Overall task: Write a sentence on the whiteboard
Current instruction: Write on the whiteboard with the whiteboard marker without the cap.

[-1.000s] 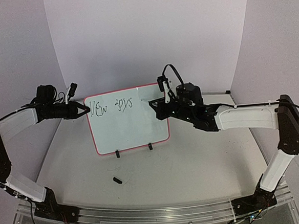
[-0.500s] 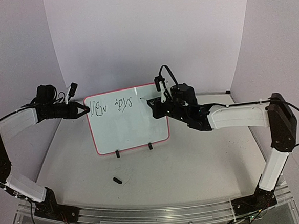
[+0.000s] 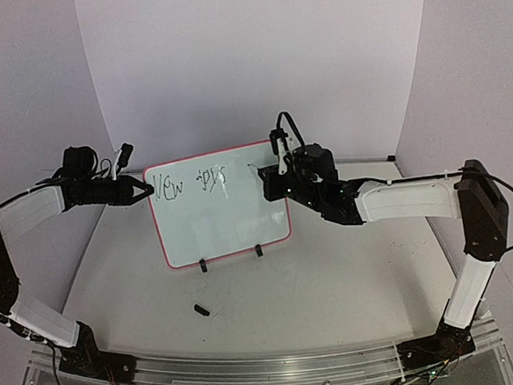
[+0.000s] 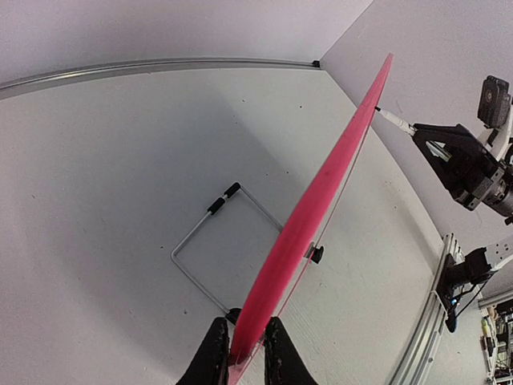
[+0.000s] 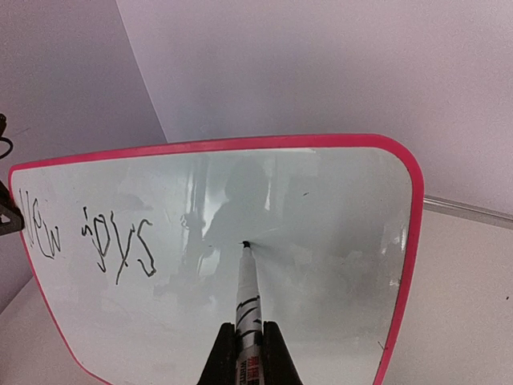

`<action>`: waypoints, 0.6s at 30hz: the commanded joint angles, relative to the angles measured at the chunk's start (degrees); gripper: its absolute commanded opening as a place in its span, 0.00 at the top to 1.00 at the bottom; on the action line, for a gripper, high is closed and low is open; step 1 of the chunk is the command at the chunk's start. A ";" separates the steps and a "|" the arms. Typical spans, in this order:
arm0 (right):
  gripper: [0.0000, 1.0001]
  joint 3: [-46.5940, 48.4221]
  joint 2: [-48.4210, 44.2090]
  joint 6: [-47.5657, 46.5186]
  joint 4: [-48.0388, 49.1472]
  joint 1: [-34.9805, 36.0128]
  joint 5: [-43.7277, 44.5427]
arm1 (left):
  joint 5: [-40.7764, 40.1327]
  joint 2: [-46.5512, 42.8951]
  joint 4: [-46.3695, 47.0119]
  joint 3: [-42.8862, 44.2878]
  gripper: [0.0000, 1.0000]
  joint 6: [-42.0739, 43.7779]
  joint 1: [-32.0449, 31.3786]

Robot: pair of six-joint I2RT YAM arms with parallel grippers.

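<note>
Whiteboard (image 3: 223, 221): standing upright on the table (image 3: 333, 275), the left gripper (image 4: 244, 341) pinching its left rim. Sentence (image 3: 170, 189): "New joys" showing along the top. Right gripper (image 5: 248, 345): clamping a marker (image 5: 245, 289), its tip touching bare board right of "joys". Step, likely: starting the third word; the next stroke is calling for light, steady pressure.

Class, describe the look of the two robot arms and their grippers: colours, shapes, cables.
Both the left arm and right arm have white link shells with black joints and black bases. Thin black cables loop at each wrist. The left gripper and right gripper are black, with short tapering black fingers.
</note>
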 commanded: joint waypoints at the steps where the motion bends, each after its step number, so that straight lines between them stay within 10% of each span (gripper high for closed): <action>1: 1.00 0.61 -0.47 0.08 2.07 0.13 1.38 | -0.98 0.46 -1.37 1.93 0.87 0.41 0.05; 18: 1.00 4.85 3.14 -0.32 0.84 0.12 -5.88 | -2.30 0.85 -1.96 2.03 0.90 0.73 0.04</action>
